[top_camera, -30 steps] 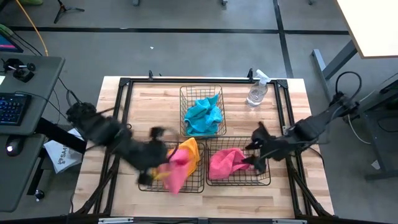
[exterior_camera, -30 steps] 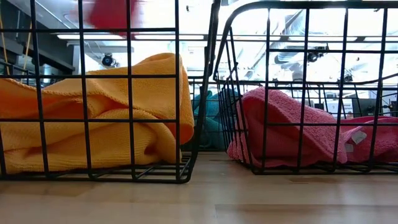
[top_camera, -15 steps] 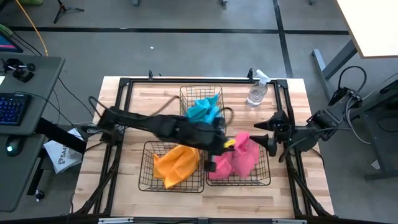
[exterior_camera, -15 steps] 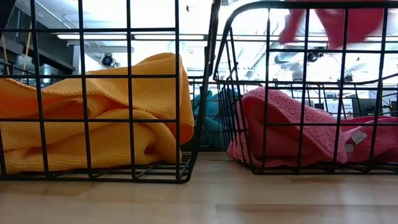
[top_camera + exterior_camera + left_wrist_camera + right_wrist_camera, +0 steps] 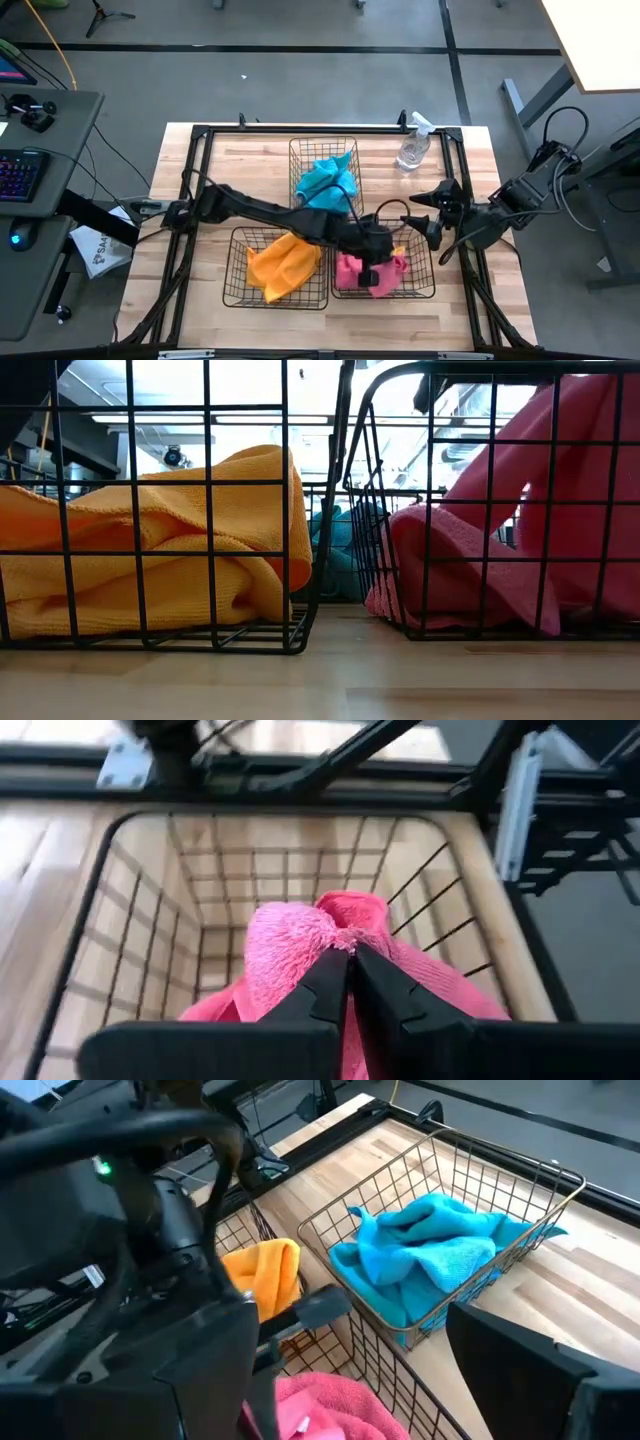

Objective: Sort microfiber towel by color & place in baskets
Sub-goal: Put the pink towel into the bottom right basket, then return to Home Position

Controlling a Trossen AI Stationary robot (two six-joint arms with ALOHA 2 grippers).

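Observation:
Three wire baskets stand on the table. The far basket [image 5: 325, 178] holds a blue towel [image 5: 430, 1250], the near left basket [image 5: 278, 266] an orange towel [image 5: 150, 550], and the near right basket [image 5: 383, 258] pink cloth. My left gripper [image 5: 372, 262] reaches across into the near right basket, shut on a pink towel [image 5: 290, 945]. In the low view this towel [image 5: 560, 480] hangs down onto another pink towel [image 5: 450, 570] on the basket floor. My right gripper [image 5: 432, 215] is open and hovers by that basket's right rim. My left gripper pinches a bunched fold at the top of the pink towel [image 5: 345, 920] between its two fingers [image 5: 325, 985], coming from above. The towel hangs below the fingers inside the near right basket. Its lower part rests on the pink towel lying there.
A clear spray bottle [image 5: 413, 148] stands near the table's far right corner. A dark metal frame [image 5: 200, 135] runs around the table's edge. Bare wood lies to the left of the baskets and along the near edge.
My left gripper has carried the pink towel from above the near left basket toward the table's right, then down into the near right basket, where the towel now touches the pink one below. My right gripper has drawn back toward the right edge, out of that basket.

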